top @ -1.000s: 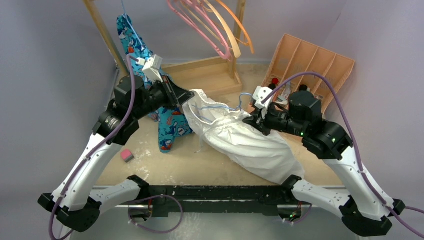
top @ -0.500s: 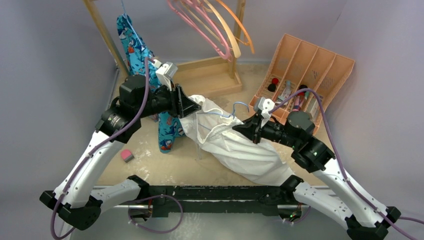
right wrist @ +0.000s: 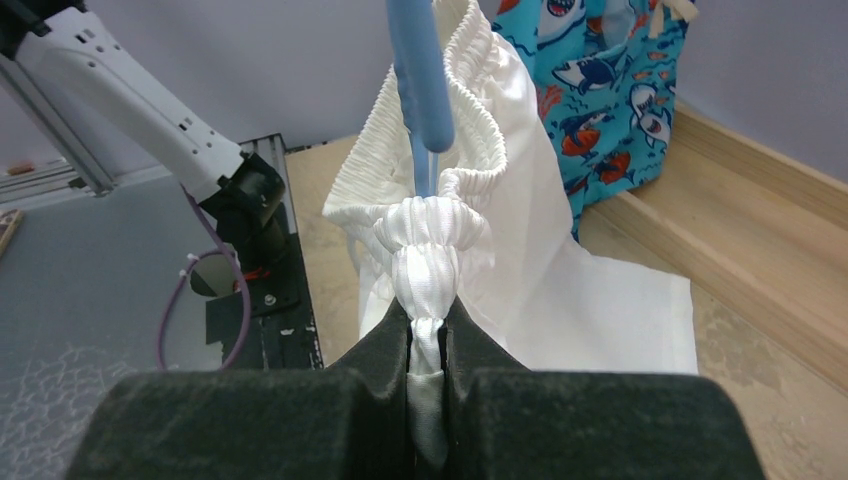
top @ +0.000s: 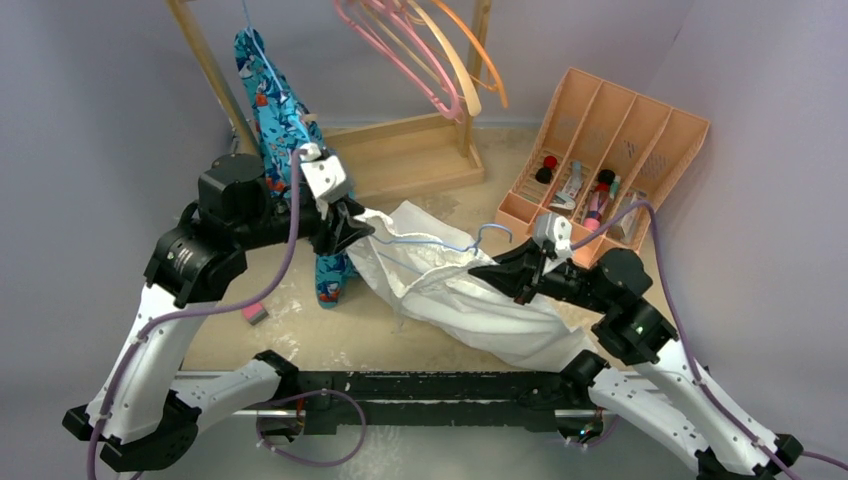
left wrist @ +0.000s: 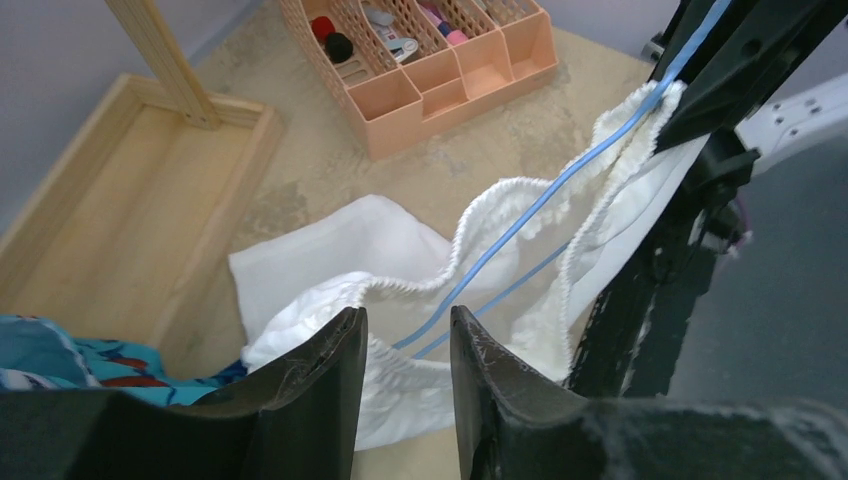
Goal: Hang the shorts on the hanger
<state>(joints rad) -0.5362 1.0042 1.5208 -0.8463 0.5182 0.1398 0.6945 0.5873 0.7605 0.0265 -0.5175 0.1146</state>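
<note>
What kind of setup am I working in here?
Probably a lab test cell staged as a laundry corner: plain grey walls, a wooden hanger rack, and an orange slotted organiser tray.

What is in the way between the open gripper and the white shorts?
Nothing visible. The left gripper is open right at the shorts, with the blue hanger running into its gap.

blue shark-print garment (top: pixel 272 105) hung at upper left, lower end down on tabletop (top: pixel 300 335) | pink hangers (top: pixel 400 55) and orange hanger (top: pixel 478 55) seen at top centre | wooden rack base (top: pixel 415 150) placed below them | peach divided organizer (top: pixel 610 140) tilted at upper right, small items held | pink block (top: pixel 254 311) laid at lower left
</note>
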